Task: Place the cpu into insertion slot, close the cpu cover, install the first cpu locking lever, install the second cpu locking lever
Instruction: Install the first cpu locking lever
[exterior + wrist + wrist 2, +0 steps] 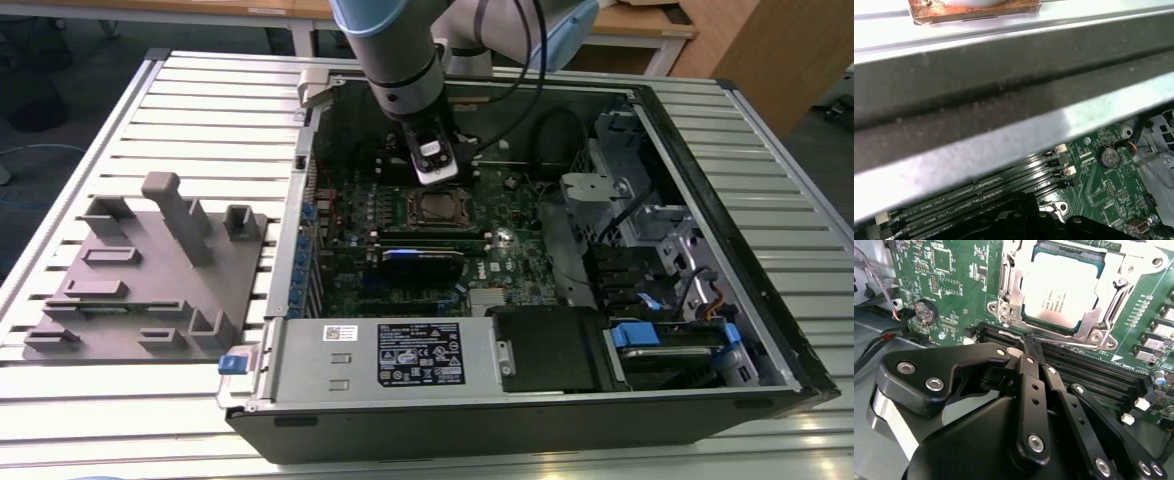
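We see our black jointed claw point(1030, 346) clenched, tips pressed together beside the flat, square, matte-silver cpu point(1061, 287) framed by the shiny stamped-steel cpu cover point(1010, 290) on green board point(954, 290).

Arm point(400, 60) down, fingers point(1029, 375) together.

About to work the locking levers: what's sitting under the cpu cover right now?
The cpu lies there, its grey top showing through the square cut-out of the cpu cover in the second wrist view. The frame overlaps its edges; the contacts beneath the chip are covered.
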Robot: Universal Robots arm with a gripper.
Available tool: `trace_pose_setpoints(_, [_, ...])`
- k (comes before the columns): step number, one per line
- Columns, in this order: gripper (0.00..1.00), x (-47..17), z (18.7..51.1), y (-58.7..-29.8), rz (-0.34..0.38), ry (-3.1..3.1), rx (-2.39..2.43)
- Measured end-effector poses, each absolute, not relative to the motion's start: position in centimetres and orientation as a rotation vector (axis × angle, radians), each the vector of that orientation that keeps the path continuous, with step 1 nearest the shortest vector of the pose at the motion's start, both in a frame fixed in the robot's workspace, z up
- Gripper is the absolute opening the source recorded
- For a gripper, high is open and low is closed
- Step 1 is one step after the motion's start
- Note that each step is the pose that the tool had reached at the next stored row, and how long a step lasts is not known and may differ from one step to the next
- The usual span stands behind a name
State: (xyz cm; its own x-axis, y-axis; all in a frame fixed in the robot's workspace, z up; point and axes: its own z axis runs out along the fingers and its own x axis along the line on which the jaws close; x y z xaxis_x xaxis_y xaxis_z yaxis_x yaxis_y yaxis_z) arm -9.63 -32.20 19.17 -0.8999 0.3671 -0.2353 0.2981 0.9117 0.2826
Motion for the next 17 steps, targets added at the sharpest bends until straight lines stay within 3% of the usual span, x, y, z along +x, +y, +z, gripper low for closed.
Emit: trace_pose_setpoints(17, [0.10, -9.16, 19.09, -31.89, 0.313, 2.789, 0.492])
